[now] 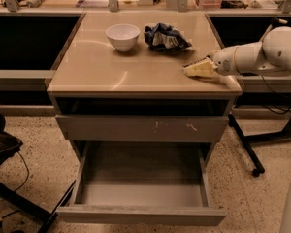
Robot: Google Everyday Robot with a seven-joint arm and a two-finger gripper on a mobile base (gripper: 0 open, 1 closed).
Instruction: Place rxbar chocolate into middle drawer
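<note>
My gripper (pixel 198 69) is low over the right front part of the tan cabinet top (pixel 116 72), reaching in from the right on the white arm (pixel 262 55). A thin dark strip (pixel 198 61) shows along the gripper's top edge. It may be the rxbar chocolate, but I cannot tell. The middle drawer (pixel 140 215) is pulled out below, with a plain grey front and nothing in its grey box interior.
A white bowl (pixel 122 36) and a crumpled blue-and-white snack bag (pixel 165 37) sit at the back of the top. A partly open drawer's front with whitish scratches (pixel 141 128) is above the wide-open drawer. A black stand's legs (pixel 254 154) are on the right, and dark equipment (pixel 2 149) is on the floor at left.
</note>
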